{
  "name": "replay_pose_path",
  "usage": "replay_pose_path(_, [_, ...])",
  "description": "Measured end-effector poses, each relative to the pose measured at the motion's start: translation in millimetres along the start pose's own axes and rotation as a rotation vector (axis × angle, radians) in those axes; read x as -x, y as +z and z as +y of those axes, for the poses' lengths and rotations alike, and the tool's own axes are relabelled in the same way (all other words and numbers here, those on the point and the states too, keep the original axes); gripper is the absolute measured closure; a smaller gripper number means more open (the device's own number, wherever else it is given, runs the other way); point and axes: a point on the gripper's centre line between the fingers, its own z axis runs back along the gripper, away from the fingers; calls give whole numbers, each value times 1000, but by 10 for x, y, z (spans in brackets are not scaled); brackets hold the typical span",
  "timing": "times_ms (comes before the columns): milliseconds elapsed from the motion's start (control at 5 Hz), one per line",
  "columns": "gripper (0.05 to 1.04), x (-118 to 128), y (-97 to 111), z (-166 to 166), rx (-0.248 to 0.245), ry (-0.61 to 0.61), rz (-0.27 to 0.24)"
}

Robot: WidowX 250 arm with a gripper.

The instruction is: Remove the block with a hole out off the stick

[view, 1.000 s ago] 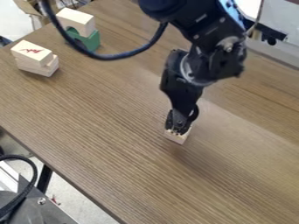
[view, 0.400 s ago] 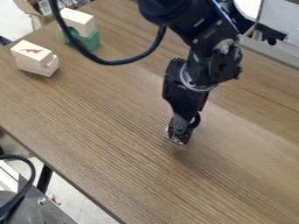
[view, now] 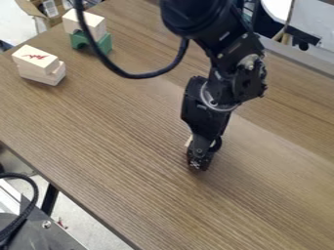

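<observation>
Just up and left of the jaws, camera view: pale wooden piece [view: 188, 141], mostly hidden by the black WidowX gripper [view: 198, 163]. Probably the task's block; hole not visible, so identity unconfirmed. Gripper hangs low over the wood-grain table [view: 117, 171]. State of the jaws: cannot tell whether open, closed or gripping the piece. Far up and left of the jaws: a green arch block [view: 101, 45] under a pale rectangular block [view: 93, 25]; nearer the table edge, a red-marked block [view: 36, 58] on another pale block [view: 44, 77].

Risks, judged: if the hold is poor or absent, a lift would leave the block behind. A tilted pull could bind the hole on the stick, dragging both along or tipping them. Descending too far could press the gripper into the table and jolt the piece aside.
</observation>
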Motion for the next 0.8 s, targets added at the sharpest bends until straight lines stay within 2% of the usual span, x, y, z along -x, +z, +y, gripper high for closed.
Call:
replay_pose_path(200, [417,13,-23,-26,6,27,16])
replay_pose_path(400, [524,12,-21,-40,13,20,15])
replay_pose_path(600, [524,-1,-19,-44,18,13,8])
replay_pose_path(800, [524,-21,102,-101,57,17,10])
